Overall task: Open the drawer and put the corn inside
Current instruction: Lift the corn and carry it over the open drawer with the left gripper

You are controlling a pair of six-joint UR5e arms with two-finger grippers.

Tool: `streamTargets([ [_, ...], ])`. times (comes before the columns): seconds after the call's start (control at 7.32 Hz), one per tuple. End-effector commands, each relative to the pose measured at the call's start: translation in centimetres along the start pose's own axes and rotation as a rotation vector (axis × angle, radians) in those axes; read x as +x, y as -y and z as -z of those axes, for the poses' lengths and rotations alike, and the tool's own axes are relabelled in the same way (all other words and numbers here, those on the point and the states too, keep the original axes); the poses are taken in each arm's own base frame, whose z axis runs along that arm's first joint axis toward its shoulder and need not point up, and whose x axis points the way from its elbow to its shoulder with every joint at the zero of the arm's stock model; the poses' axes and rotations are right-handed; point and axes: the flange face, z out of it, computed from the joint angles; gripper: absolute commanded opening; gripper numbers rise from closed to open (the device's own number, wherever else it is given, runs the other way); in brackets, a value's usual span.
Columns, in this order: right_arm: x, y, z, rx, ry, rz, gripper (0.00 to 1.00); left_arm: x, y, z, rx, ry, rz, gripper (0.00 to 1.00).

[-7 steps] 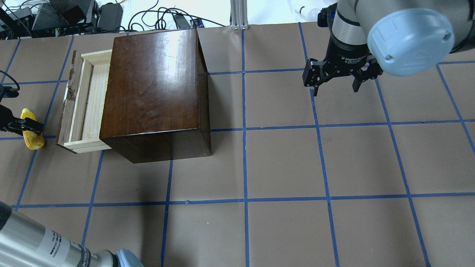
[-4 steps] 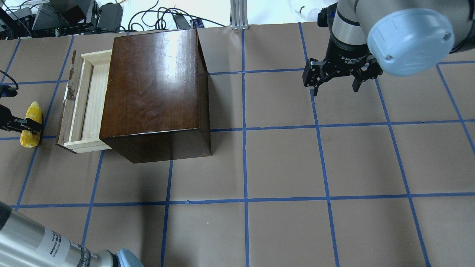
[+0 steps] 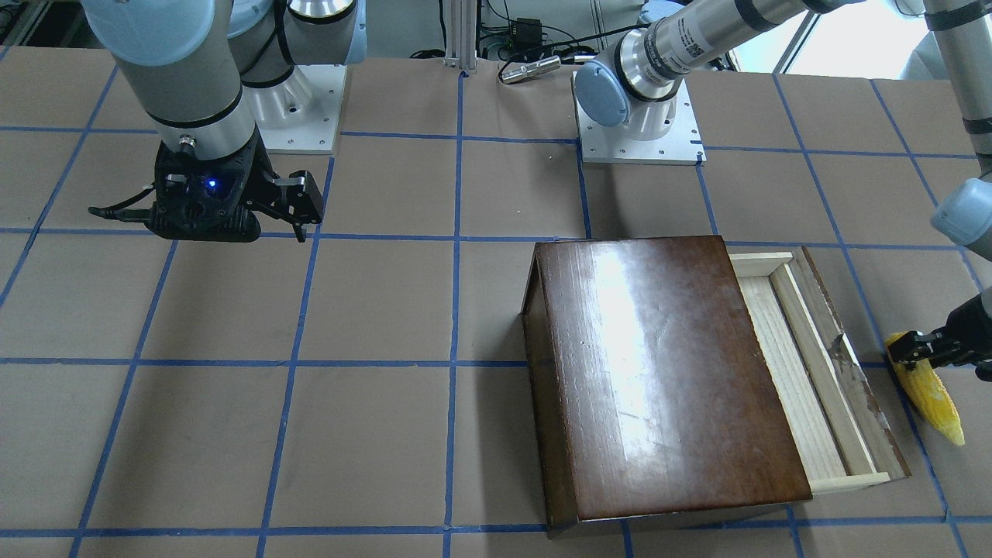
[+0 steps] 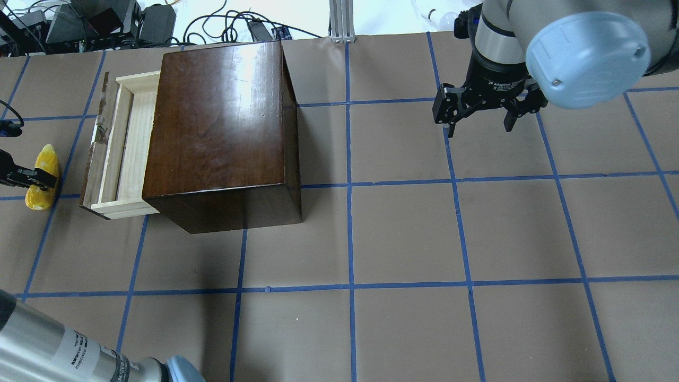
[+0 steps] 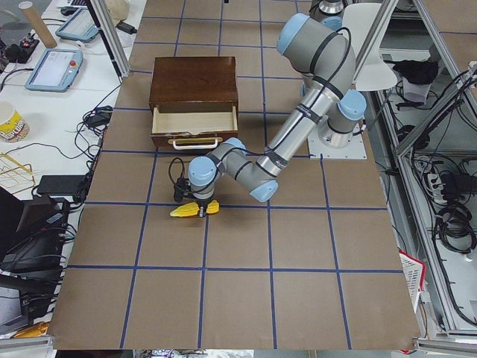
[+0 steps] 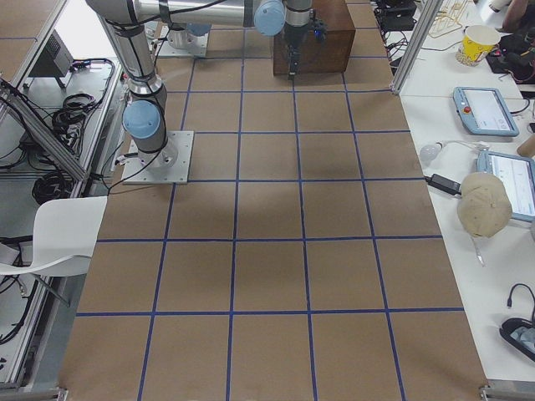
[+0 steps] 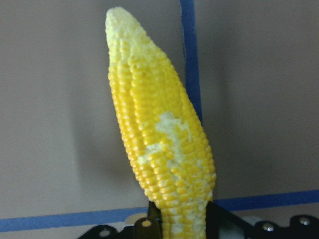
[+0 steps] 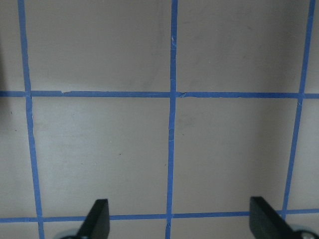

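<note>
Beside the drawer (image 4: 119, 154) front, low at the tabletop (image 4: 403, 233): left fingers (image 4: 29, 178) grip the corn (image 3: 934, 403) by its thick end; right fingers (image 8: 97, 219) hang open, well apart. Risk: the end-held cob pivots, slips, or snags the narrow drawer opening.

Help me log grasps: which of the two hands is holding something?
The left hand, shut on the corn beside the drawer; the right hand hangs open and empty.

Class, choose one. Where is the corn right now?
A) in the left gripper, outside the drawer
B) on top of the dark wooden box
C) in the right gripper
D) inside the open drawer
A: the left gripper clamps the corn at its thick end, just outside the front panel of the open drawer.
</note>
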Motion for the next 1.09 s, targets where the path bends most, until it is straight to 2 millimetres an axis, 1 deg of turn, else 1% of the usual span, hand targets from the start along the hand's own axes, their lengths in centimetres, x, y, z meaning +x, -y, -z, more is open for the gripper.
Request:
streamTargets([
  [0.0,0.0,0.1,0.0,0.001,0.000,0.000,1.00,0.1,0.1,1.9,0.008,0.016,-0.002,0.00],
  [0.14,0.0,0.1,0.0,0.001,0.000,0.000,1.00,0.4,0.1,3.6,0.015,0.026,-0.008,0.00],
  [0.27,0.0,0.1,0.0,0.000,0.000,0.000,1.00,1.4,0.1,6.1,0.011,0.021,-0.016,0.00],
  [0.55,0.0,0.0,0.1,0.001,0.000,0.000,1.00,2.8,0.7,12.4,-0.006,-0.002,-0.028,0.00],
  [0.68,0.0,0.0,0.1,0.003,0.000,0.000,1.00,4.8,1.7,15.3,-0.009,-0.008,-0.058,0.00],
  [0.82,0.0,0.0,0.1,0.001,0.002,0.000,1.00,7.0,2.3,19.1,-0.008,-0.003,-0.084,0.00],
  [0.96,0.0,0.0,-0.1,-0.002,0.001,0.000,1.00,9.0,2.4,22.2,-0.022,-0.016,-0.100,0.00],
])
